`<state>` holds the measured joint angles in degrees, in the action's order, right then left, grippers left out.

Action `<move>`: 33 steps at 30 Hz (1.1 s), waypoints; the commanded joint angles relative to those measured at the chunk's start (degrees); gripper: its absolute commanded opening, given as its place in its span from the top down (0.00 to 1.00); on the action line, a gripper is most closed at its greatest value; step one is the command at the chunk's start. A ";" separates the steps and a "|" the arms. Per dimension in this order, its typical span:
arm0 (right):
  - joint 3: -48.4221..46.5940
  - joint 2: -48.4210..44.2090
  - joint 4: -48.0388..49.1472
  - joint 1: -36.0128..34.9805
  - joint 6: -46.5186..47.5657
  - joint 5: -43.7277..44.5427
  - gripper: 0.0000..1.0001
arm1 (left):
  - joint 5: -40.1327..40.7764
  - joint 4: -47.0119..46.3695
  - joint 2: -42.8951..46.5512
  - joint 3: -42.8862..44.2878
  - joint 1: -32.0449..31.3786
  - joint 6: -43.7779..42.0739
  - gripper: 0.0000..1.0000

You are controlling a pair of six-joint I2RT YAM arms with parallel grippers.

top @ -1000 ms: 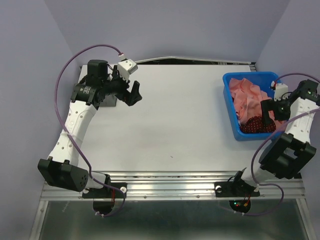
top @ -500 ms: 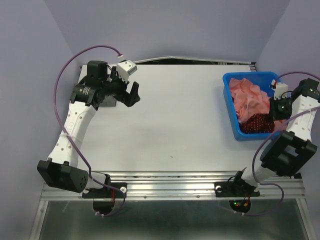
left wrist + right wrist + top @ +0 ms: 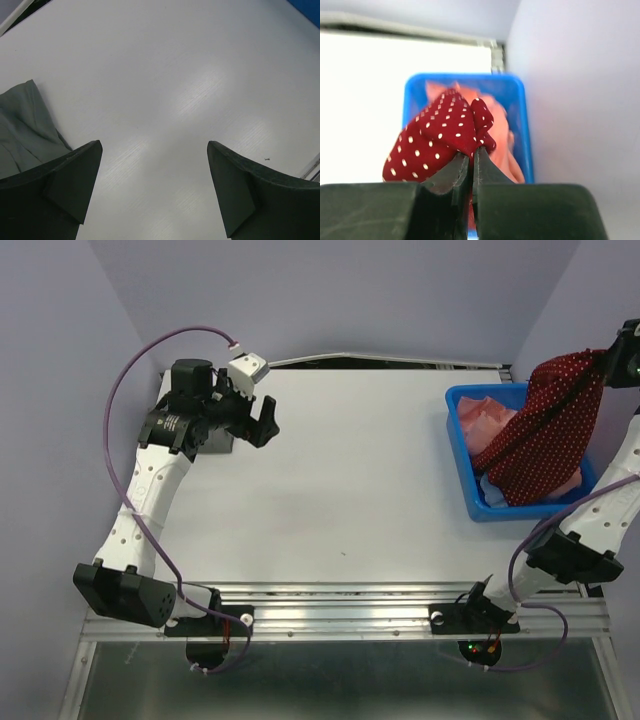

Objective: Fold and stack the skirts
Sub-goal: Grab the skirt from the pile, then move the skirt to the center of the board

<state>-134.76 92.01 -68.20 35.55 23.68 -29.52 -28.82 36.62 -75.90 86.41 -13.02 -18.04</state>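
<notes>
The dark red polka-dot skirt (image 3: pixel 545 430) hangs from my right gripper (image 3: pixel 612 358), raised high over the blue bin (image 3: pixel 458 430). Its lower end still reaches into the bin. In the right wrist view the right gripper (image 3: pixel 471 150) is shut, pinching a bunched edge of the red skirt (image 3: pixel 435 140). My left gripper (image 3: pixel 264 423) hovers open over the far left of the table with nothing between its fingers (image 3: pixel 80 170). The plain dark grey skirt (image 3: pixel 25 130) lies on the table just left of it, mostly hidden under the left arm in the top view.
Pink cloth (image 3: pixel 485 418) lies in the blue bin (image 3: pixel 415 95) at the table's far right. A wall stands close on the right side. White tabletop (image 3: pixel 350 470) stretches between the two arms.
My right gripper shut on the red skirt inside the bin and rose with it, pulling the cloth up and out. The left arm barely shifted.
</notes>
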 commanded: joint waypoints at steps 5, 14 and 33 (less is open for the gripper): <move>4.56 -3.67 38.31 0.05 -35.24 -18.79 0.99 | 2.89 -7.52 1.46 1.48 1.06 5.65 0.01; 5.68 -1.93 82.97 -8.44 -77.64 -25.33 0.99 | 1.31 -11.04 1.10 -0.36 3.43 9.34 0.01; 35.59 -4.20 71.38 -44.51 -71.50 -0.74 0.99 | 3.16 -12.54 10.59 -9.94 6.60 5.83 0.01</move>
<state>-107.22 90.35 4.78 -6.98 -49.25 -40.60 -25.80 25.06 -68.45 77.97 -6.63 -10.11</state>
